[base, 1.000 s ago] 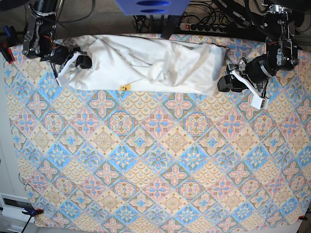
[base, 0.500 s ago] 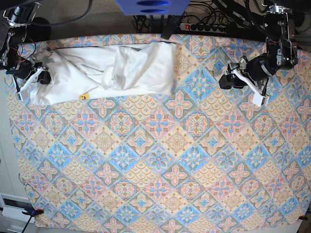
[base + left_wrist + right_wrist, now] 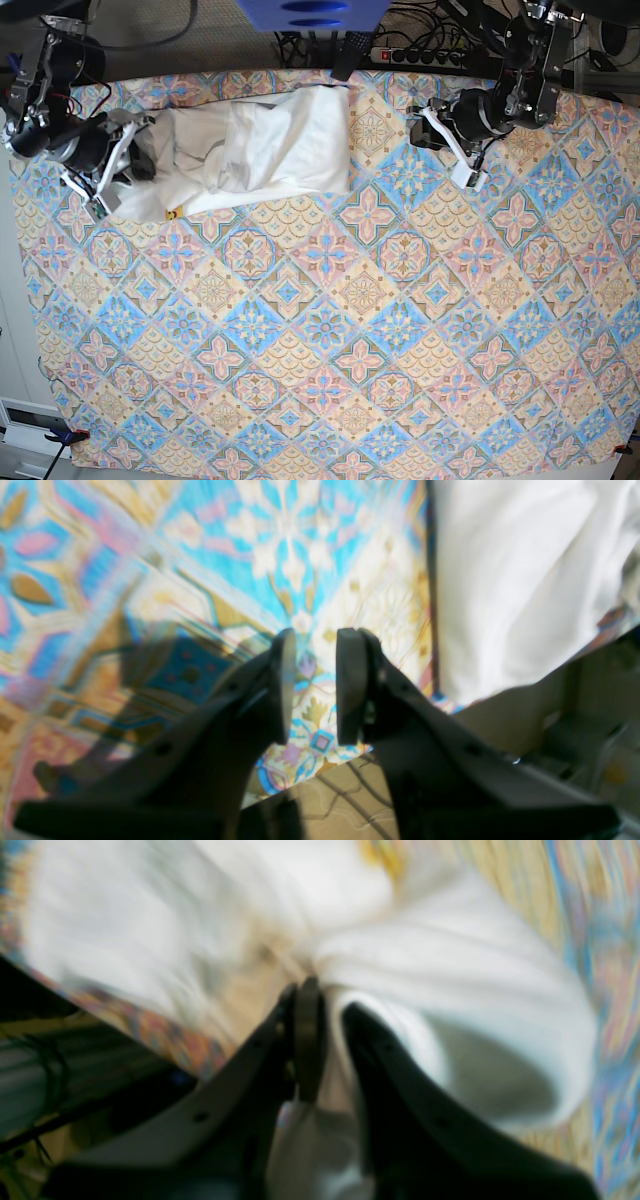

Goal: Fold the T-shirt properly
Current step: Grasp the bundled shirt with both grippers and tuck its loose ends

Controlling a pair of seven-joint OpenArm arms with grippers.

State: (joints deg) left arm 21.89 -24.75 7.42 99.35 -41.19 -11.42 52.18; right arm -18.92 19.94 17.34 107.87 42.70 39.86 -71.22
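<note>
The white T-shirt [image 3: 270,145] lies bunched on the patterned tablecloth at the back left, with a small yellow bit of print [image 3: 175,213] at its front edge. My right gripper [image 3: 138,160] is at the shirt's left end. In the blurred right wrist view it [image 3: 332,1040] is shut on a gathered fold of the white fabric [image 3: 450,965]. My left gripper [image 3: 415,128] hovers to the right of the shirt, apart from it. In the left wrist view it [image 3: 315,680] is narrowly open and empty over the cloth, with the shirt's edge [image 3: 510,580] to the upper right.
The patterned tablecloth [image 3: 330,330] covers the whole table. A power strip [image 3: 420,55] and cables lie past the back edge, near a blue object [image 3: 310,15]. A clamp [image 3: 65,435] holds the cloth's front left corner.
The shirt, once stretched between both grippers, left the left gripper and was dragged left. My right gripper has since moved back right, bunching it. My left gripper moved left toward the shirt.
</note>
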